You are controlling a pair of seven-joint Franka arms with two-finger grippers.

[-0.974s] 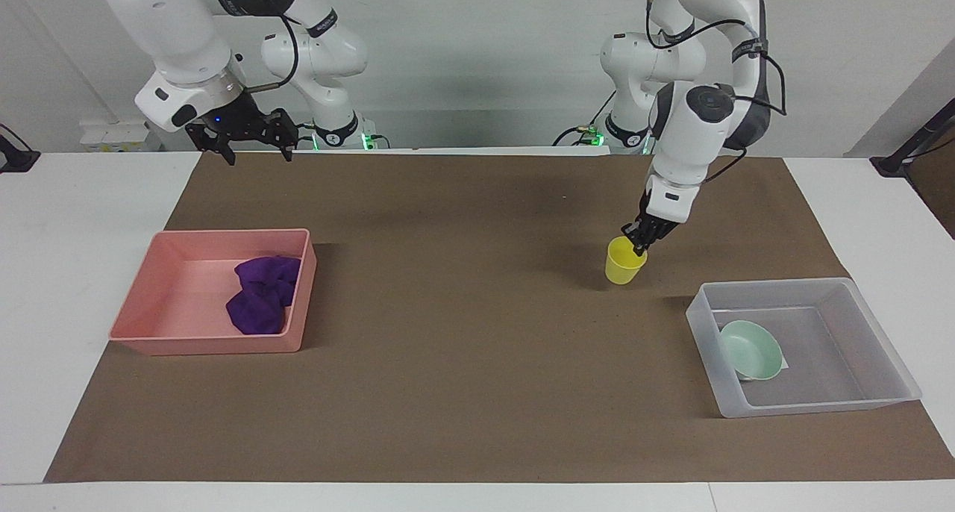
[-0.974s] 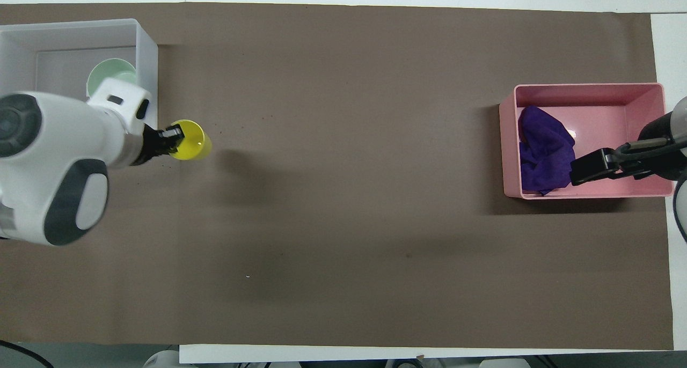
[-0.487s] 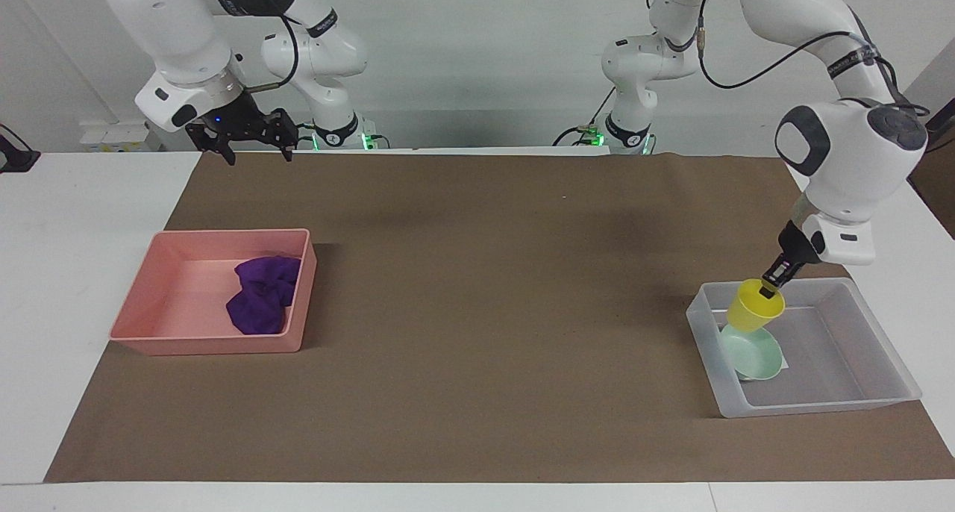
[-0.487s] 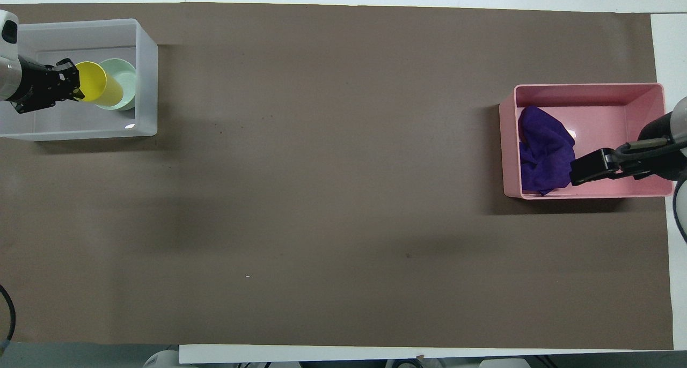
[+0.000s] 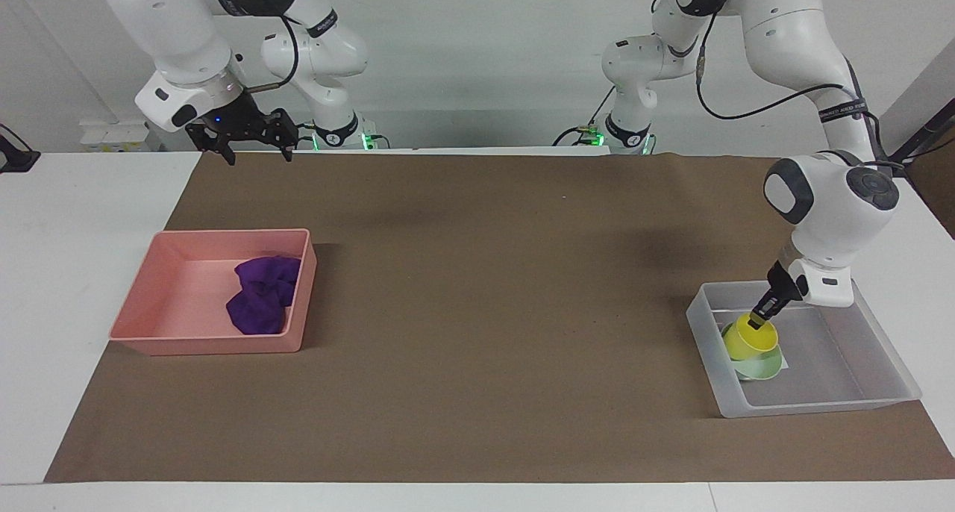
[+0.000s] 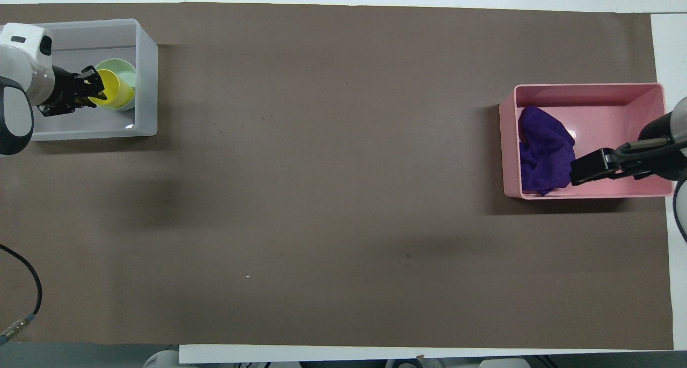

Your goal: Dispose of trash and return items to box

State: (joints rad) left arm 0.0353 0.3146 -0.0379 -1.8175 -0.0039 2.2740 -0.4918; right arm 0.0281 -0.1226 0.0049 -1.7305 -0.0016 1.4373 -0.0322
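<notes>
1. While our left gripper (image 5: 756,320) pinches the rim of the yellow cup (image 5: 750,336), the cup rests tilted on the green bowl (image 5: 765,366) inside the clear box (image 5: 858,404), at the left arm's end of the tabletop.
2. We judge the step as release: we should let the cup settle in the bowl, spread the fingers slowly, then lift straight up so nothing tips.
3. The purple rag (image 5: 261,301) lies in the pink bin (image 5: 201,344); our right gripper (image 5: 254,148) waits, spread open, high above the bin.
4. Half a second ago the cup hung higher above the bowl; a second ago it hung over the brown mat (image 5: 477,310) outside the box.
</notes>
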